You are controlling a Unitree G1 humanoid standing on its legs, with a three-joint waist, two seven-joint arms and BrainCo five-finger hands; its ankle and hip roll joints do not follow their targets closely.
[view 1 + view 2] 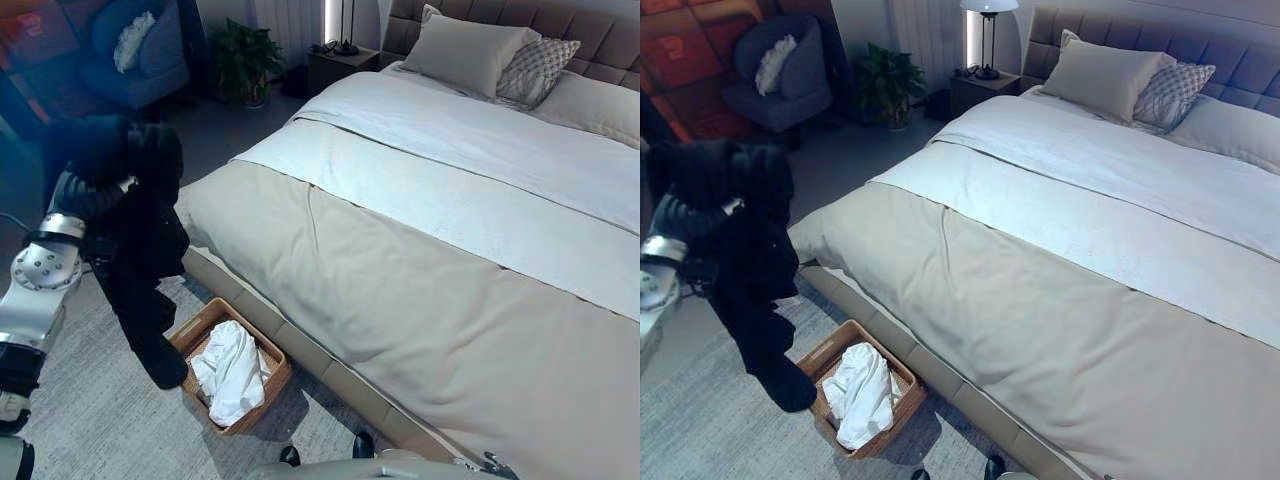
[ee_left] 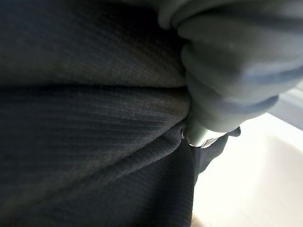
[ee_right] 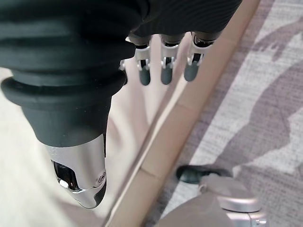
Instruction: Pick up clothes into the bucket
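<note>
While the dark garment point(image 1: 140, 250) hangs lengthwise from the left hand point(image 1: 90, 200), fingers curled into its bunched top, its lower end dangles just beside the basket point(image 1: 262, 395) (white cloth point(image 1: 230, 370) already inside); this looks like the carry step. Next, I'd judge, swing it over the basket and let go; the right hand point(image 3: 163, 66) idles by the bed point(image 1: 420, 300), fingers straight.

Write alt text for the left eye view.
The left hand holds a black garment bunched up, its end dangling beside a wicker basket containing a white garment. The basket sits on a grey rug next to a beige bed.
</note>
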